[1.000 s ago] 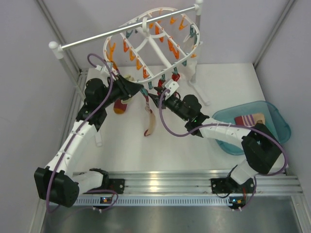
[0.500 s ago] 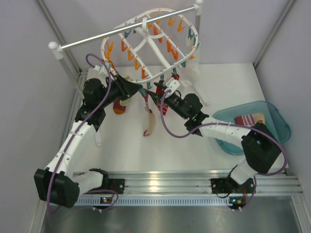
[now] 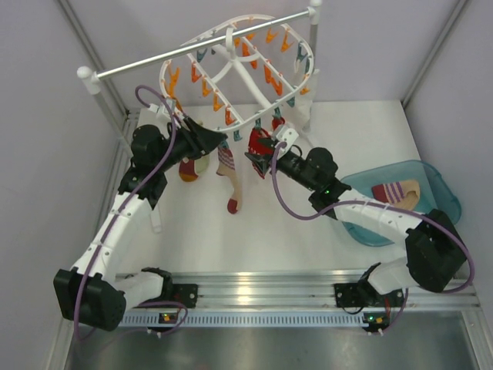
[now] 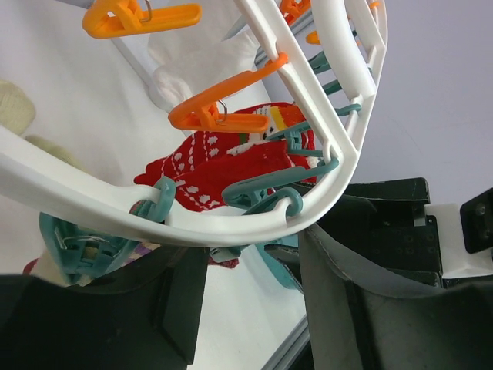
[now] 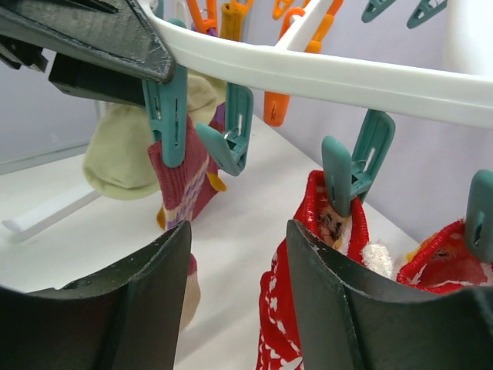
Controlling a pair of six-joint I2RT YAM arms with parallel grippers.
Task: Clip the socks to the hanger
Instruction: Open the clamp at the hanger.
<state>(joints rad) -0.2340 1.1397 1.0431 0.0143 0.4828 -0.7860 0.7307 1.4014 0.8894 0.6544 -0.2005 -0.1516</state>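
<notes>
The white oval hanger [image 3: 231,77] hangs from the rail, tilted. One cream sock [image 3: 229,176] with a red-and-white striped top and a reddish toe hangs from a teal clip [image 5: 166,108] on the hanger's near rim [image 5: 308,69]. The other sock [image 3: 397,191] lies in the blue bin. My left gripper [image 3: 218,140] is open, and its fingers straddle the rim [image 4: 115,208] right at that clip. My right gripper [image 3: 259,153] is open and empty, just right of the hanging sock [image 5: 181,181], level with the clips.
A red patterned sock [image 5: 323,254] hangs from a teal clip right in front of my right gripper. A maroon sock with an orange end [image 3: 189,168] and a pale one [image 5: 123,154] hang behind. The metal rail [image 3: 192,50] stands on white posts. The blue bin [image 3: 439,181] sits at the right.
My right arm has drawn back to the right, away from the striped sock. The sock now hangs straighter from its clip. The hanger has shifted slightly; my left gripper stays at the rim.
</notes>
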